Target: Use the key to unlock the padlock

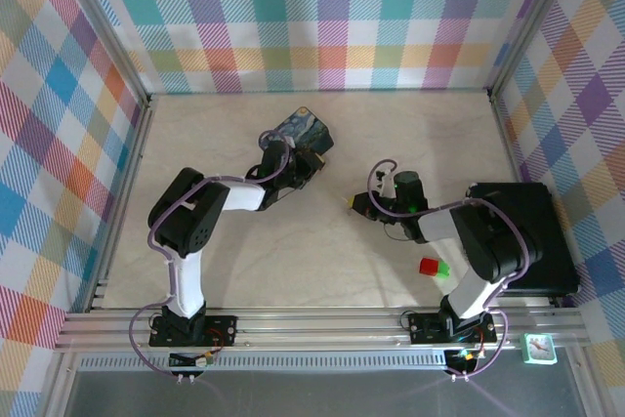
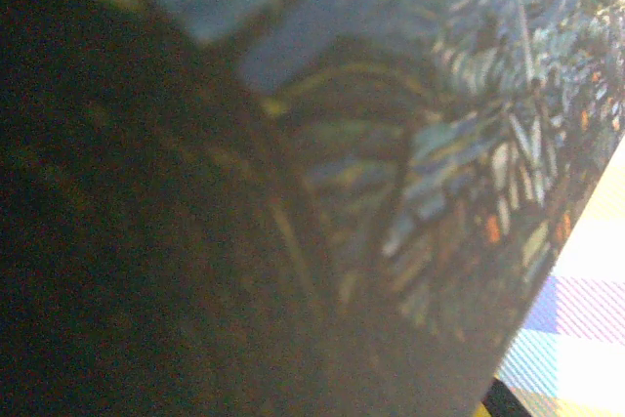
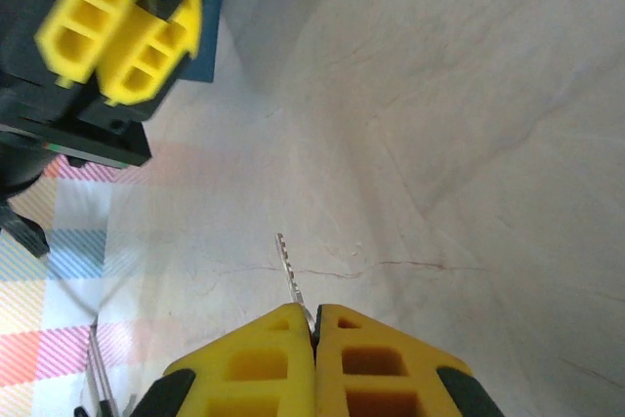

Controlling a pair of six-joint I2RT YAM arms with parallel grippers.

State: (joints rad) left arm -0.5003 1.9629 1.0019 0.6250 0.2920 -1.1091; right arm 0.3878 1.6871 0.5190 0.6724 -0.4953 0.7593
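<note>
The right gripper [image 3: 314,324] was clenched on the key [image 3: 289,271], its yellow fingers pressed together on the key's head while the thin toothed blade jutted forward past the fingertips, over the pale table [image 3: 469,144] and touching nothing. Ahead of it and off to its left hung the left gripper [image 3: 117,41], fingers drawn close together, pressed near the blue painted tin [image 2: 439,144], which lay just beyond those fingers. Whether anything was pinched between them could not be told. The padlock could not be made out beside the tin. Behind the right gripper, back toward its arm's base, sat a red block [image 1: 428,266] touching a green block [image 1: 442,268].
</note>
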